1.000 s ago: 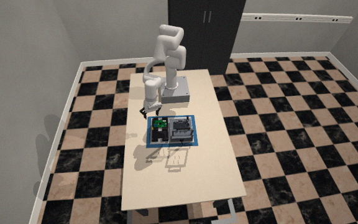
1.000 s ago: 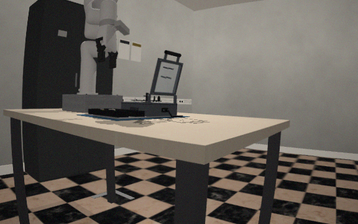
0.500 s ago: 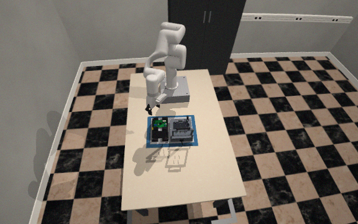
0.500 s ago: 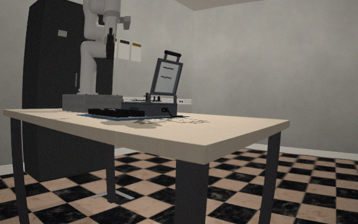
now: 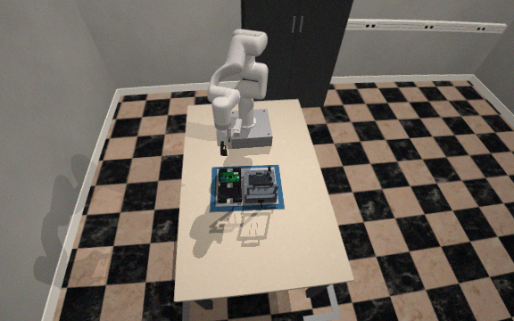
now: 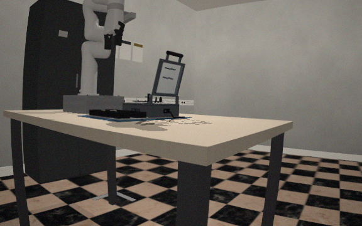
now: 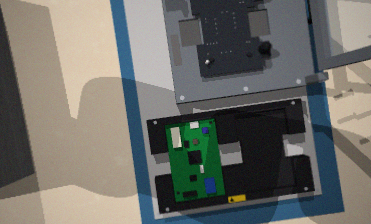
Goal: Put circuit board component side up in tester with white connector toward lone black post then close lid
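The green circuit board [image 5: 229,176] [image 7: 182,170] lies component side up in the black tray [image 5: 229,194] [image 7: 266,150]. In the wrist view a large whitish connector [image 7: 176,137] sits near its upper left corner and a small white part [image 7: 194,125] at its top edge. The grey tester [image 6: 156,110] [image 7: 286,65] stands beside the tray with a dark, empty bed. A black post [image 7: 265,48] stands at the bed's right side. The lid [image 6: 168,78] [image 7: 353,59] stands open. My gripper [image 5: 224,149] [image 6: 113,43] is open and empty, high above the table; its fingers are outside the wrist view.
A blue mat [image 5: 212,207] [image 7: 134,150] lies under tray and tester. The arm's grey base block [image 5: 252,142] [image 6: 93,103] stands behind them on the table [image 5: 266,263] [image 6: 231,129]. The raised lid with its black handle [image 6: 175,54] is a tall obstacle. A black cable [image 6: 174,115] leaves the tester's side.
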Tool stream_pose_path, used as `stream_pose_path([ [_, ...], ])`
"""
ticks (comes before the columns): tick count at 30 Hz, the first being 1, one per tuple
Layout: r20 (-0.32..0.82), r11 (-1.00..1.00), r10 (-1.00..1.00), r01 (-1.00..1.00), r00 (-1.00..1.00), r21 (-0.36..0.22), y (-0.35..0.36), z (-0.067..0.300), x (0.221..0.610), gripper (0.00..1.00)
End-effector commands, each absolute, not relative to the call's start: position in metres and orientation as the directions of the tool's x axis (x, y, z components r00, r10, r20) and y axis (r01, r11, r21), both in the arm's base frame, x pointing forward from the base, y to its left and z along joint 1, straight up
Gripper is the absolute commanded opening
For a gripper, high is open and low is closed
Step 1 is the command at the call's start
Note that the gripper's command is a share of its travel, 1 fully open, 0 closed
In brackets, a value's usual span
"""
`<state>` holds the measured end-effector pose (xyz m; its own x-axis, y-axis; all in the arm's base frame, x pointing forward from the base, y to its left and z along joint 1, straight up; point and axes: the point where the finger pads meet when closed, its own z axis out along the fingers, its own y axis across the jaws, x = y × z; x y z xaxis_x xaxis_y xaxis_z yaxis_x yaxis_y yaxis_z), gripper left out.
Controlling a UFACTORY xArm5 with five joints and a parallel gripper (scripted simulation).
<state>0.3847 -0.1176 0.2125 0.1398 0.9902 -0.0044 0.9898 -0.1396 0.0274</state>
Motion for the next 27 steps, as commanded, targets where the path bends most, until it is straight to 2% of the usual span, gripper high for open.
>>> stream_pose_path([
  [1, -0.003, -0.048, 0.999, 0.999, 0.048, 0.01, -0.1132, 0.2226, 0.3792, 1.0],
  [27, -0.001, -0.009, 1.0, 1.0, 0.009, 0.003, -0.1112, 0.2262, 0.3764, 1.0],
])
